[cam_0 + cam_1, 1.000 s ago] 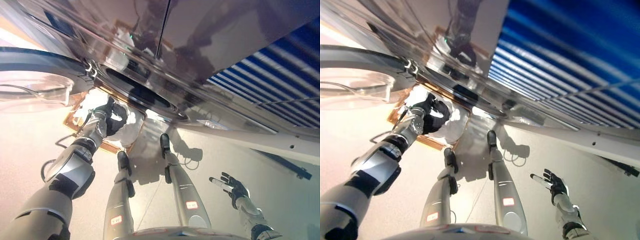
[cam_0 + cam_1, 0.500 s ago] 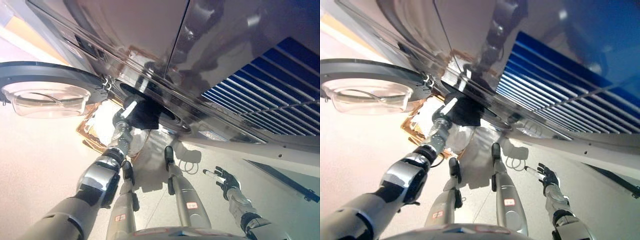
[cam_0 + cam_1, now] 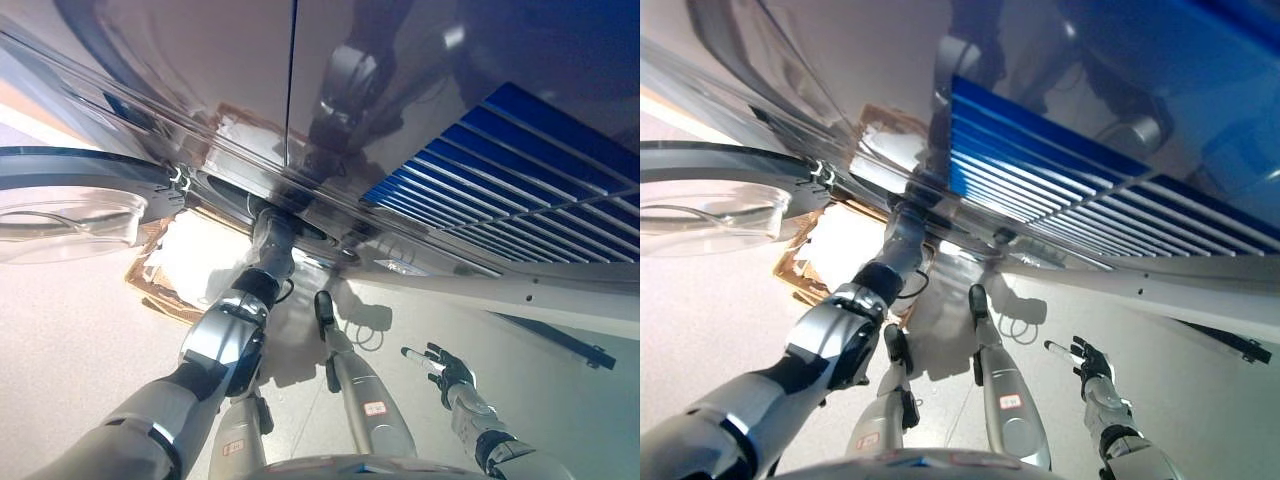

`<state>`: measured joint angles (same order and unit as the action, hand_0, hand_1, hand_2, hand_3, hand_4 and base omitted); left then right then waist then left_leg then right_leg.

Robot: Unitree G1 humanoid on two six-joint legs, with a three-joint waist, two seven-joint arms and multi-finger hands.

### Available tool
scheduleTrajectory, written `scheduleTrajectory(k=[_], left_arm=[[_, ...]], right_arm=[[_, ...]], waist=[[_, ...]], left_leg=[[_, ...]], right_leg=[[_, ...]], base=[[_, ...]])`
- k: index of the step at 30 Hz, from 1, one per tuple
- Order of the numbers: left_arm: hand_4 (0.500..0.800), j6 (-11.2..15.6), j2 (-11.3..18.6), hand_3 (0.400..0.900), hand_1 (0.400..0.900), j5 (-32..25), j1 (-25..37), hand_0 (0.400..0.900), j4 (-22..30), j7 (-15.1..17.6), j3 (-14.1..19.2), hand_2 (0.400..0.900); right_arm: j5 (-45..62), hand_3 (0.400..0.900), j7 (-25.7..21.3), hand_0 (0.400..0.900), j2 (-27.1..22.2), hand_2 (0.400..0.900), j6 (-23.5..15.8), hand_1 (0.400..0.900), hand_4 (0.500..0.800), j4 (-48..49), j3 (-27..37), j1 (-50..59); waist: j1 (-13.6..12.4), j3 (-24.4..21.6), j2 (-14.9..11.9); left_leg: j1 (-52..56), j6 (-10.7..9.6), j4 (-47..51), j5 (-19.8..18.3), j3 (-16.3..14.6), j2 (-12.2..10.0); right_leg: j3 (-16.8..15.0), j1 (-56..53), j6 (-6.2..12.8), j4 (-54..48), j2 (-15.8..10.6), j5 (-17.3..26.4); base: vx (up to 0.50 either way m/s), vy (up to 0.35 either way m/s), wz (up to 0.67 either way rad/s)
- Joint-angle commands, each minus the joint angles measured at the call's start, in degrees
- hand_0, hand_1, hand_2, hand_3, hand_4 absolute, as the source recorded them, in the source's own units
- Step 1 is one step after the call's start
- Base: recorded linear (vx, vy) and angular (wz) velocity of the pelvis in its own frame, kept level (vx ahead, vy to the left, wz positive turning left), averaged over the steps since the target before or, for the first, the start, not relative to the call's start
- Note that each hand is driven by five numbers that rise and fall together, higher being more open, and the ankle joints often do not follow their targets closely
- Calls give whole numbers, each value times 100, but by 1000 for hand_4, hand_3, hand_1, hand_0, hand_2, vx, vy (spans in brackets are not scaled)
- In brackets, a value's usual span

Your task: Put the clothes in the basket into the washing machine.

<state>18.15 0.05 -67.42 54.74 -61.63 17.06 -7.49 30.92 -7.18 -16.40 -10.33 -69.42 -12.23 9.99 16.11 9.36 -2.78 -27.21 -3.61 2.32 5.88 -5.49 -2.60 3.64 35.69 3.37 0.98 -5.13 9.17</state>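
Your left arm runs up into the washer (image 3: 300,60) through its drum opening (image 3: 285,215), and the left hand is buried inside it, so you cannot tell whether its fingers are curled on cloth or loose. No garment shows at the opening; whatever that hand may carry is hidden in the drum. My reading is that you are in the middle of a loading stroke: one item is probably being delivered or has just gone in, but the pictures do not prove it.

The door (image 3: 70,205) stands swung wide, just left of the opening, its glass bowl clear of the arm.

The basket (image 3: 165,300) sits on the floor just below the opening, to its left and under the door's inner edge. White clothes (image 3: 200,255) fill it, piled high, so most of the job looks undone: expect several more trips between basket and drum.

Relative to the hidden left hand, those clothes lie just below the opening, beside the forearm, near but not touching as far as you can see.

Your right hand (image 3: 445,365) hangs well to the right of the opening, low over the bare floor, fingers spread and holding nothing, far from both basket and clothes.
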Motion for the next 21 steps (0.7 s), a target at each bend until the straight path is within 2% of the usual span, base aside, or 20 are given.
scheduleTrajectory(k=[1, 7, 12, 13, 14, 15, 17, 18, 21], left_arm=[[800, 270, 136, 900, 900, 18, 1107, 900, 150, -558, -1, 900], [800, 184, 106, 900, 900, 105, 863, 900, 30, -613, -14, 900], [800, 62, 304, 900, 900, 520, 506, 900, -134, -577, -74, 900], [800, 5, 427, 900, 900, 942, 413, 900, -222, -487, -189, 900], [800, -114, 467, 900, 900, 1130, 267, 900, -329, -580, -271, 900], [800, -323, 705, 900, 900, 1876, -143, 900, -636, -577, -448, 900], [800, -419, 777, 900, 900, 1976, -327, 900, -773, -697, -444, 900], [800, -541, 846, 900, 900, 2222, -617, 900, -920, -742, -496, 900], [800, -870, 1010, 900, 900, 3678, -1250, 900, -1304, -881, -994, 900]], right_arm=[[-14, 900, -135, 900, -213, 900, -86, 900, 800, -180, -100, -421], [-43, 900, -112, 900, -185, 900, -83, 900, 800, -239, -77, -397], [-21, 900, -89, 900, -205, 900, -47, 900, 800, -315, -36, -343], [-36, 900, -91, 900, -189, 900, -74, 900, 800, -313, -44, -367], [-62, 900, -73, 900, -150, 900, -69, 900, 800, -302, -69, -383], [-99, 900, -32, 900, -160, 900, -56, 900, 800, -320, -43, -365], [-115, 900, -13, 900, -143, 900, -38, 900, 800, -321, -35, -343], [-107, 900, -11, 900, -183, 900, 2, 900, 800, -347, 8, -267], [-218, 900, 44, 900, -229, 900, 91, 900, 800, -481, 44, -16]], waist=[[44, -387, -3], [-15, -468, 69], [-88, -508, 89], [-116, -509, 83], [-138, -505, 76], [-188, -532, 61], [-219, -537, 51], [-252, -564, 47], [-363, -683, 67]], left_leg=[[-211, -24, -184, -130, 197, 4], [-172, -21, -147, -130, 252, 30], [-87, -21, -120, -129, 308, 36], [-55, -19, -126, -128, 315, 37], [-13, -16, -129, -129, 320, 39], [109, -17, -147, -139, 327, 29], [218, -20, -132, -147, 313, 26], [320, -23, -120, -151, 315, 20], [649, -28, -35, -132, 308, 26]], right_leg=[[113, -145, 193, -13, 334, -113], [123, -185, 180, -6, 323, -156], [175, -289, 173, -3, 311, -174], [186, -320, 172, -4, 309, -162], [183, -378, 172, -8, 308, -162], [201, -540, 174, -21, 293, -153], [208, -647, 177, -42, 288, -156], [225, -747, 179, -47, 283, -160], [245, -1091, 187, -133, 268, -151]], base=[[45, 2, 1], [20, 4, 5], [-6, -9, 6], [0, 0, 0], [-13, -12, 3], [12, -13, 6], [21, -8, 5], [31, 3, 6], [30, 19, 7]])
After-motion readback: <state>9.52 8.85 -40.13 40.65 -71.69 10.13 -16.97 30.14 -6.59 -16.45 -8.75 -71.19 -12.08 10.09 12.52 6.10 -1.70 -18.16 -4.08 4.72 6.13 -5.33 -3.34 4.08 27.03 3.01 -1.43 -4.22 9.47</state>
